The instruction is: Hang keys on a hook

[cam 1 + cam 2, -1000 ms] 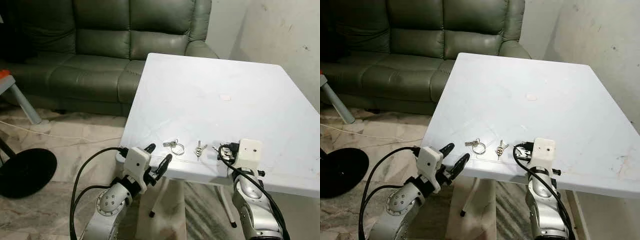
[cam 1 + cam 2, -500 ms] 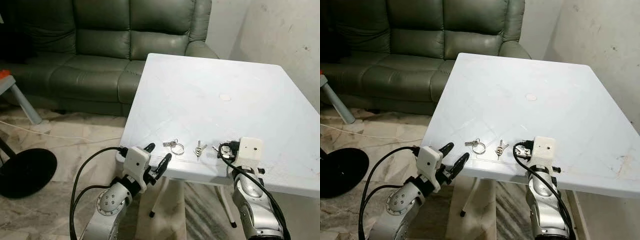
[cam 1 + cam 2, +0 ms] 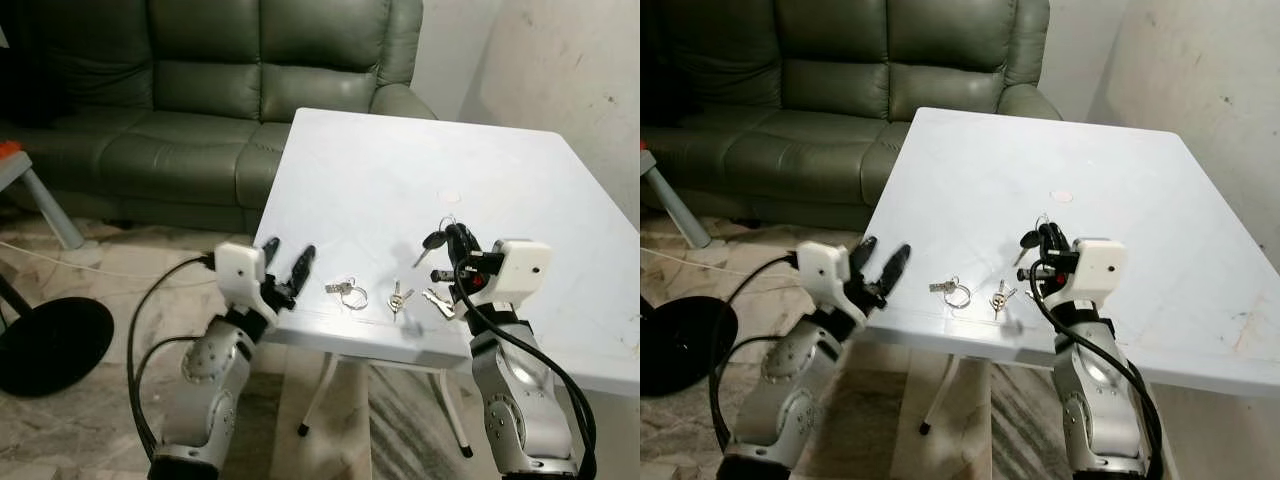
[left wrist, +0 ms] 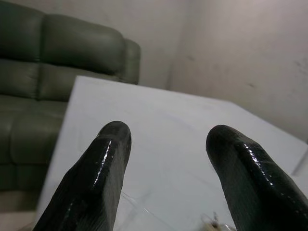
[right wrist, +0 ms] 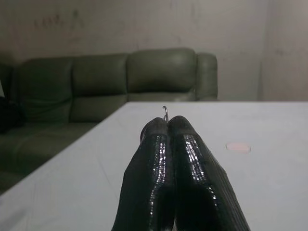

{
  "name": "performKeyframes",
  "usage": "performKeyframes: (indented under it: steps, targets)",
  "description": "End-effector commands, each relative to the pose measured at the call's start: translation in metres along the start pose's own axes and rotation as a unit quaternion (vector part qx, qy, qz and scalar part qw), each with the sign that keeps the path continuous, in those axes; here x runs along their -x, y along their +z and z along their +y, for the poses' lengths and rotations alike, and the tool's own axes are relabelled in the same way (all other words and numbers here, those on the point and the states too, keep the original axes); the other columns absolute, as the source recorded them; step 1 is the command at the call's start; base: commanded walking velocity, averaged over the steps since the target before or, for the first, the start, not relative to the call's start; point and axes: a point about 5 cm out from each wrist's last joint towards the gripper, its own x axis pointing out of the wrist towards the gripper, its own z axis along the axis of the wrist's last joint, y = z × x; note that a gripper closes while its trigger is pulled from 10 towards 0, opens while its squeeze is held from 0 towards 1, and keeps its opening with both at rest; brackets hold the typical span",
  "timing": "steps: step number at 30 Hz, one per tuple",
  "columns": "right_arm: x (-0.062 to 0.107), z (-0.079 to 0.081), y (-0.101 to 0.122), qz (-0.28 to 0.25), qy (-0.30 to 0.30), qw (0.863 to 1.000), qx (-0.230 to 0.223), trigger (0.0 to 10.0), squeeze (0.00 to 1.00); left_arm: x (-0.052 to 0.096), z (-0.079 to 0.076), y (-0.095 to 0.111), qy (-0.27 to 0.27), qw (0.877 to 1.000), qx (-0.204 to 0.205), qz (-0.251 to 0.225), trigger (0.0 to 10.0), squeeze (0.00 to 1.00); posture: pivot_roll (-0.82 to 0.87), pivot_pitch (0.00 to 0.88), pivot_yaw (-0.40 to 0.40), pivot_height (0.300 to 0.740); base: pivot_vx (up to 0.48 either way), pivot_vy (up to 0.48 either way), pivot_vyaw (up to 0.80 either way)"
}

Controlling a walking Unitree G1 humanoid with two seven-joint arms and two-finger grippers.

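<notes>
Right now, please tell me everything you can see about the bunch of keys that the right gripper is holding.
The bunch of keys is pinched in the shut right gripper and hangs above the white table, near its front edge. A thin metal ring pokes up over the fingertips, and a key with a black head dangles to the left. A silvery key shows lower beside the arm; it lies on the table, apart from the bunch.
</notes>
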Motion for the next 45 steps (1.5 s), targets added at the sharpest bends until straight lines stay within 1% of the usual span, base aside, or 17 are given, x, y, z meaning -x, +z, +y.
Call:
performKeyframes:
  steps: [1, 3, 5, 7, 8, 11, 13, 15, 16, 18, 20, 23, 24, 27, 34, 39, 45]
  targets:
    - [-0.004, 0.001, 0.015, -0.037, 0.002, 0.999, 0.005, 10.0, 0.0, -0.007, 0.01, 0.011, 0.024, 0.999, 0.002, -0.022, 10.0, 0.0, -0.02, 0.022, -0.06, 0.74, 0.0, 0.0, 0.0]
    - [-0.004, 0.001, 0.017, -0.042, 0.004, 0.999, 0.002, 10.0, 0.0, -0.008, 0.017, 0.014, 0.041, 0.999, -0.006, -0.026, 10.0, 0.0, -0.02, 0.015, -0.058, 0.74, 0.0, 0.0, 0.0]
    - [-0.004, 0.001, 0.018, -0.045, 0.004, 0.999, -0.001, 10.0, 0.0, -0.008, 0.022, 0.015, 0.052, 0.998, -0.002, -0.026, 10.0, 0.0, -0.02, 0.015, -0.058, 0.74, 0.0, 0.0, 0.0]
    - [-0.004, 0.001, 0.019, -0.05, 0.007, 0.999, 0.006, 10.0, 0.0, -0.006, 0.031, 0.019, 0.075, 0.996, 0.006, -0.038, 10.0, 0.0, -0.03, 0.0, -0.053, 0.74, 0.0, 0.0, 0.0]
    - [-0.004, 0.001, 0.019, -0.05, 0.007, 0.999, 0.006, 10.0, 0.0, -0.006, 0.031, 0.019, 0.075, 0.996, 0.006, -0.038, 10.0, 0.0, -0.03, 0.0, -0.053, 0.74, 0.0, 0.0, 0.0]
    - [-0.002, 0.001, 0.015, -0.043, 0.007, 0.999, 0.018, 10.0, 0.0, -0.001, 0.035, 0.012, 0.085, 0.996, 0.001, -0.026, 10.0, 0.0, -0.03, 0.0, -0.052, 0.74, 0.0, 0.0, 0.0]
    - [0.001, -0.004, 0.004, -0.013, -0.007, 0.999, 0.034, 10.0, 0.0, 0.003, 0.039, 0.004, 0.093, 0.996, -0.004, -0.012, 10.0, 0.0, -0.03, 0.0, -0.052, 0.74, 0.0, 0.0, 0.0]
    - [0.001, -0.005, 0.003, -0.014, -0.011, 0.999, 0.038, 10.0, 0.0, 0.004, 0.04, 0.001, 0.097, 0.995, -0.006, -0.007, 10.0, 0.0, -0.02, 0.0, -0.05, 0.74, 0.0, 0.0, 0.0]
    - [0.001, -0.005, 0.002, -0.009, -0.011, 0.999, 0.029, 10.0, 0.0, 0.004, 0.041, 0.001, 0.098, 0.995, -0.004, -0.008, 10.0, 0.0, -0.02, 0.0, -0.05, 0.74, 0.0, 0.0, 0.0]
    - [0.0, -0.006, -0.002, 0.009, -0.013, 0.999, 0.032, 10.0, 0.0, 0.003, 0.044, 0.001, 0.107, 0.994, -0.002, -0.006, 10.0, 0.0, -0.02, 0.0, -0.048, 0.74, 0.0, 0.0, -0.35]
    - [-0.002, -0.007, -0.004, 0.015, -0.018, 0.999, 0.03, 10.0, 0.0, 0.0, 0.047, 0.001, 0.113, 0.994, -0.002, -0.004, 10.0, 0.0, -0.02, 0.0, -0.048, 0.74, 0.0, 0.0, -0.77]
    - [-0.004, -0.007, -0.004, 0.016, -0.02, 0.999, 0.036, 10.0, 0.0, -0.003, 0.051, 0.001, 0.118, 0.993, -0.011, 0.003, 10.0, 0.0, -0.03, 0.0, -0.042, 0.74, 0.0, 0.0, -0.74]
    - [-0.006, -0.006, -0.003, 0.015, -0.019, 0.999, 0.037, 10.0, 0.0, -0.006, 0.055, 0.001, 0.123, 0.992, -0.018, 0.009, 10.0, 0.0, -0.03, 0.0, -0.042, 0.74, 0.0, 0.0, -0.73]
    - [-0.007, -0.006, -0.002, 0.011, -0.017, 0.999, 0.036, 10.0, 0.0, -0.008, 0.06, 0.003, 0.132, 0.991, -0.027, 0.008, 10.0, 0.0, -0.03, 0.0, -0.042, 0.74, 0.0, 0.0, -0.73]
    - [-0.008, -0.007, -0.002, 0.012, -0.018, 0.999, 0.036, 10.0, 0.0, -0.012, 0.059, 0.01, 0.118, 0.993, -0.027, -0.008, 10.0, 0.0, -0.03, 0.0, -0.035, 0.74, 0.0, 0.0, -0.73]
    - [-0.009, -0.008, -0.004, 0.013, -0.028, 0.999, 0.034, 10.0, 0.0, -0.015, 0.062, 0.011, 0.126, 0.991, -0.032, -0.011, 10.0, 0.0, -0.03, 0.0, -0.03, 0.74, 0.0, 0.0, -0.73]
    - [-0.01, -0.007, -0.006, 0.016, -0.028, 0.999, 0.034, 10.0, 0.0, -0.016, 0.062, 0.012, 0.127, 0.991, -0.038, -0.016, 10.0, 0.0, -0.03, 0.0, -0.032, 0.74, 0.0, 0.0, -0.73]
